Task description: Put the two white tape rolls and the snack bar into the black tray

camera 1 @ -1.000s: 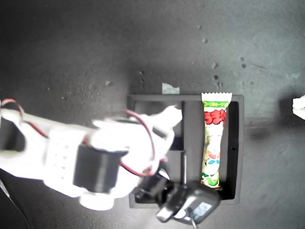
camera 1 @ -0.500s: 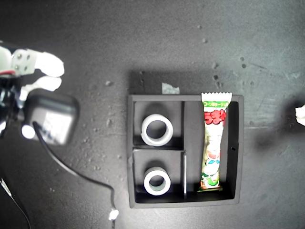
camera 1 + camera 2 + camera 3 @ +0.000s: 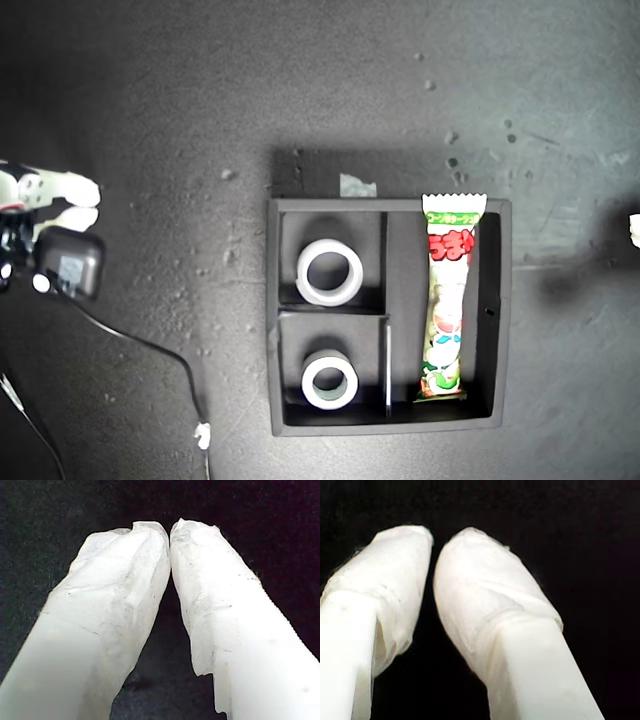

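Tape rolls occupy the black tray (image 3: 500, 310) in the exterior view: one roll (image 3: 330, 272) in the upper small compartment, the other (image 3: 330, 380) below it, snack bar (image 3: 449, 300) in the long compartment; nothing remains outside. First wrist view: my first gripper (image 3: 169, 531) fingers touch, empty. Second wrist view: my second gripper (image 3: 434, 542) fingers narrowly apart, empty.

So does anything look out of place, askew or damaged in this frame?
Nothing serious. Each white tape roll lies flat in its own small compartment of the black tray. The snack bar lies in the long compartment, but its crimped upper end overlaps the tray's rim. A small pale scrap sits just outside the tray.
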{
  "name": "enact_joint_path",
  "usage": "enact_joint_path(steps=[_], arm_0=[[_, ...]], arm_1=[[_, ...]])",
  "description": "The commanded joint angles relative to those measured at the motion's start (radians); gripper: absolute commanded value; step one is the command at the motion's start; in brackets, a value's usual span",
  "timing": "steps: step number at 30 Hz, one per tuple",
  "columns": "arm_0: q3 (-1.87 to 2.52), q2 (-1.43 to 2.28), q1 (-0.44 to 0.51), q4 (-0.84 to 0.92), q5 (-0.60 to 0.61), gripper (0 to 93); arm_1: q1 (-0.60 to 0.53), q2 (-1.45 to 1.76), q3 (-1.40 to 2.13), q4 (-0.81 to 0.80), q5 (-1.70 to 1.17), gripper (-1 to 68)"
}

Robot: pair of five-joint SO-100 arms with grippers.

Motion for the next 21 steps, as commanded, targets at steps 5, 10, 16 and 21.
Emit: enact_joint_path(steps=[5,10,16,21], arm_0=[[0.155,0.064,0.044,-0.018,-0.017,0.3],[0.155,0.064,0.035,0.034,0.066,0.3],[0.155,0.064,0.075,0.107,-0.034,0.3],[0.155,0.064,0.075,0.107,-0.035,0.3]], arm_1=[[0.002,-0.005,0.012,0.009,-0.006,0.0],[0.000,-0.005,0.012,0.009,-0.006,0.0],[0.000,-0.005,0.012,0.009,-0.006,0.0],[0.000,-0.005,0.012,0.009,-0.006,0.0]])
